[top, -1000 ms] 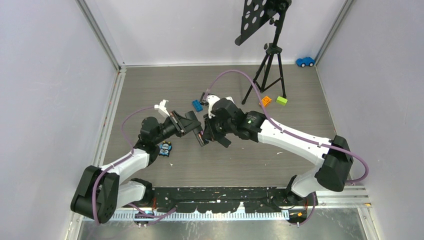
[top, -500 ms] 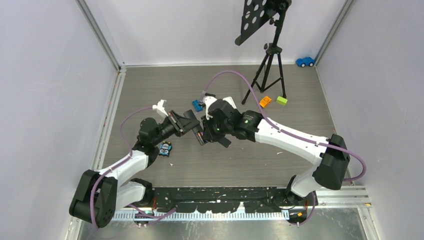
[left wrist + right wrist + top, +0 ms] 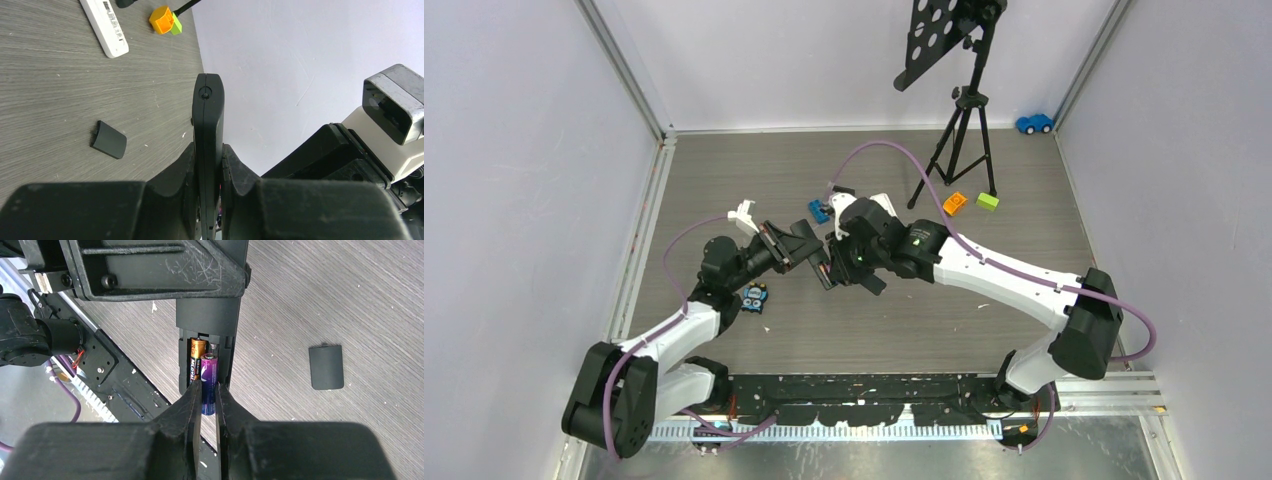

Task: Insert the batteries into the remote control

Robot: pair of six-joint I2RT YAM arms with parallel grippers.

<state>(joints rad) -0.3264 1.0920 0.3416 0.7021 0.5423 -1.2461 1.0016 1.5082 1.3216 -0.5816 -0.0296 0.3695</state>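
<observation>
The batteries are slim, glossy cylinders. A purple battery is pinched between the fingertips of the right gripper. Its far end is in the open bay of the remote control, beside a gold and black battery already lying there. It may be only partly seated; the view is tight. The left gripper clamps the black remote edge-on above mid-table. Each battery is probably light, rigid and slippery, best gripped across its middle. The cover lies on the table.
</observation>
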